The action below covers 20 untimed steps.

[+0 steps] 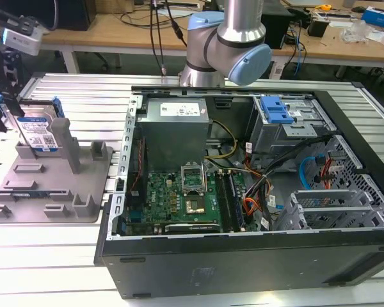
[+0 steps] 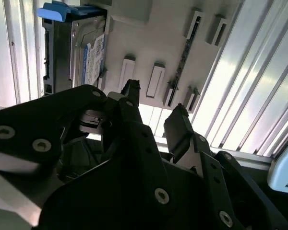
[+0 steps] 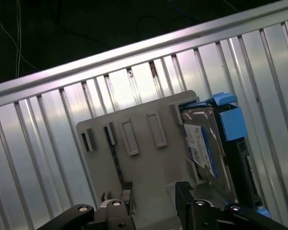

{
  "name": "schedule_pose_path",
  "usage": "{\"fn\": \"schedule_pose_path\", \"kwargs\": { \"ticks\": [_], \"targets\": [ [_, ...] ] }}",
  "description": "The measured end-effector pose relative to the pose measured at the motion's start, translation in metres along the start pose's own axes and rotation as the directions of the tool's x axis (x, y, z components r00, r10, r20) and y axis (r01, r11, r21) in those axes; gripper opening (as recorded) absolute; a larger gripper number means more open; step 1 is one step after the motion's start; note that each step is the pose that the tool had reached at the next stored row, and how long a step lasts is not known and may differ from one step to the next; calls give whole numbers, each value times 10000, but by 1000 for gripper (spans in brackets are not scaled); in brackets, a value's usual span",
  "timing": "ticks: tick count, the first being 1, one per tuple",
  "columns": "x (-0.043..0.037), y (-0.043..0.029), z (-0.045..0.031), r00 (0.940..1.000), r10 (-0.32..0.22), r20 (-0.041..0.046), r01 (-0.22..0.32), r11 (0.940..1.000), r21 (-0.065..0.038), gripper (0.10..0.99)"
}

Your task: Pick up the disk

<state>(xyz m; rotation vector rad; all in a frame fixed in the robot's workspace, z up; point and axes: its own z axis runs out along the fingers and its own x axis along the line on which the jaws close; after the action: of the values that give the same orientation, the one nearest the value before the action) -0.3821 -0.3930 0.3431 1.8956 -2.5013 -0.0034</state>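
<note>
Disk position: the disk [image 1: 38,132] stands on edge at the far end of the grey tray [image 1: 48,203], held between the tray's upright posts, at the exterior view's left and well apart from the open computer case [image 1: 243,192].
Disk features: silver body with a blue-and-white label on one broad face and blue plastic rails along its sides. Its upper edge is free above the posts.
Claw state: the gripper [image 2: 153,108] is spread wide with nothing between its fingers [image 2: 130,93]. In both wrist views it hangs over the tray's low slots, beside the disk and not touching it.
Handling, judged: stiff metal shell, dense for its bulk, so a firm grip is needed. The flat faces look smooth and may slip. It is likely sensitive to knocks.
Hold point, judged: across the two broad faces at the free upper edge. The blue rails look thinner and could flex.
Risk, judged: a tilted lift could bind the disk against the posts.
</note>
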Motion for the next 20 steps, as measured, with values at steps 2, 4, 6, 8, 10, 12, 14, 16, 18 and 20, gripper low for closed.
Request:
{"fn": "schedule_pose_path", "kwargs": {
  "ticks": [2, 4, 6, 8, 10, 12, 14, 16, 18, 20],
  "targets": [
    [-1, -3, 6, 9996, -292, -9, 292, 9996, 2, 482],
    [-4, -14, 13, 9977, -682, -20, 682, 9977, 3, 482],
    [-4, -15, 16, 9968, -795, -45, 795, 9968, 10, 482],
    [-4, -14, 15, 9966, -817, -62, 817, 9967, 12, 482],
    [-4, -15, 15, 9966, -818, -62, 818, 9967, 12, 482],
    [-4, -14, 15, 9966, -817, -61, 817, 9967, 12, 482],
    [-4, -14, 16, 9966, -817, -60, 817, 9967, 12, 482],
    [-26, 22, 16, 9966, -817, -58, 817, 9967, 13, 482],
    [-87, 91, 16, 9966, -816, -60, 816, 9967, 12, 482],
    [-181, 169, 16, 9966, -818, -60, 818, 9966, 12, 482]
  ]
}}
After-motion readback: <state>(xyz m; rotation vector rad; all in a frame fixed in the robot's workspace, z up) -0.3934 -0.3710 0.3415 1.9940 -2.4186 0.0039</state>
